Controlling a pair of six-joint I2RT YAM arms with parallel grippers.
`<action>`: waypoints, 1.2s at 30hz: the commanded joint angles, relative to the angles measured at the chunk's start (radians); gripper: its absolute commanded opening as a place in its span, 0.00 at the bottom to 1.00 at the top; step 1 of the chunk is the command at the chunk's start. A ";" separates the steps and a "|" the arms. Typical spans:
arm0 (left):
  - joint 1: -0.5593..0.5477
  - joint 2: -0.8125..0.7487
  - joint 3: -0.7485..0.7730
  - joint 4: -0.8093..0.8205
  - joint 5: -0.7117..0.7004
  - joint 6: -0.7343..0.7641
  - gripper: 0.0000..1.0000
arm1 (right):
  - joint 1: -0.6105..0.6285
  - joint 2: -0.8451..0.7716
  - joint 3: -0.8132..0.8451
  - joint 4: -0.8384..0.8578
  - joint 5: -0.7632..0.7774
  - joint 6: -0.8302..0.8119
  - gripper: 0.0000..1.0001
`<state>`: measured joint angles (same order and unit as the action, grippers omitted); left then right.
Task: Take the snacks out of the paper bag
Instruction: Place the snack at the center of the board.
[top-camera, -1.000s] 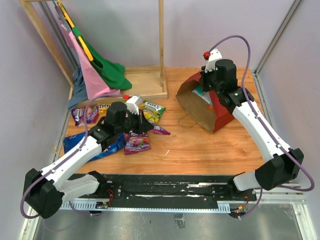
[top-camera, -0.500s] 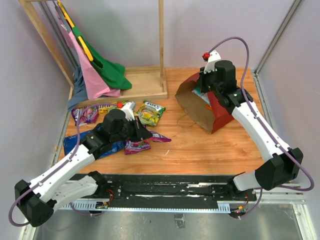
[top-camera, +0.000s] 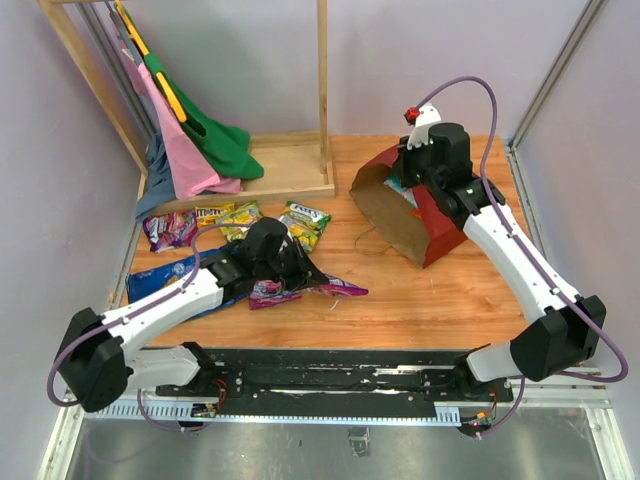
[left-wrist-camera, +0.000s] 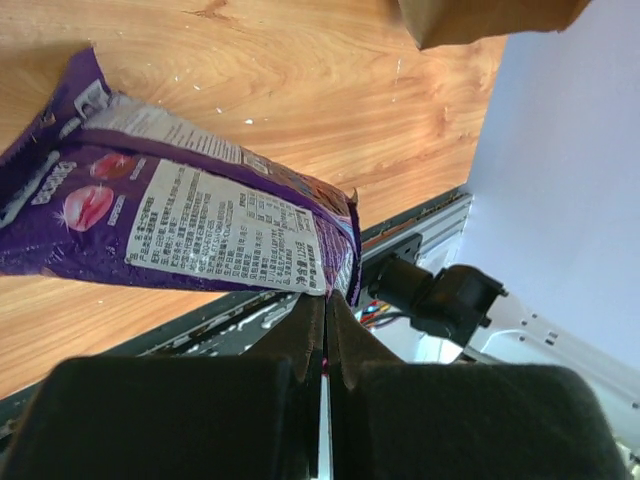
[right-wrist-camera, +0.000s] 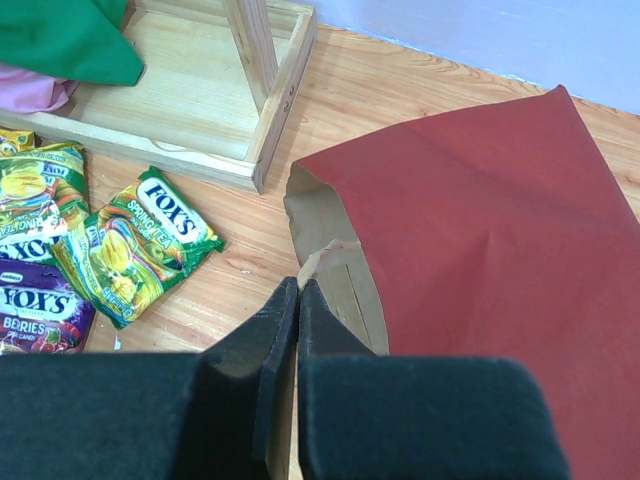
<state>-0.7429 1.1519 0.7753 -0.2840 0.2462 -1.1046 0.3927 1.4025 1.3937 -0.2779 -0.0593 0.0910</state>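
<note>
Top, left-wrist and right-wrist views of the surface (top-camera: 430, 290). At far left a wooden rack (top-camera: 290, 165) carries pink and green garments (top-camera: 190, 160) that drape down onto its base. In front of the rack, several candy packets (top-camera: 215, 215) lie flat in a loose row, among them a green Fox's pack (right-wrist-camera: 140, 240) just beside the rack base. Nearer the arms a blue Doritos bag (top-camera: 160, 282) lies flat, partly under the left arm. The left end effector (left-wrist-camera: 326, 320) is clenched on one corner of a purple packet (left-wrist-camera: 180, 220); the packet extends rightward from the fingers, held up above the wood, near the Doritos bag and well apart from the paper bag (right-wrist-camera: 480, 220). That bag sits right of centre, tilted, red outside and brown inside, its mouth open; a few more packs (top-camera: 405, 192) show within the mouth. The right end effector (right-wrist-camera: 298, 300) is clenched on the brown rim of the bag's mouth, holding that edge up.
</note>
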 joint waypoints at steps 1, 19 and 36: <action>0.000 0.056 0.051 0.082 -0.001 -0.103 0.01 | -0.009 -0.029 -0.017 0.034 0.003 -0.006 0.01; 0.041 0.329 0.160 0.022 -0.083 -0.066 0.01 | -0.008 -0.023 -0.042 0.060 0.003 -0.010 0.01; 0.041 0.302 0.216 -0.033 -0.134 -0.001 0.01 | -0.008 -0.020 -0.040 0.065 -0.012 -0.005 0.01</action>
<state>-0.7033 1.5112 0.9672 -0.3019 0.1303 -1.1320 0.3927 1.3922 1.3582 -0.2504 -0.0578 0.0849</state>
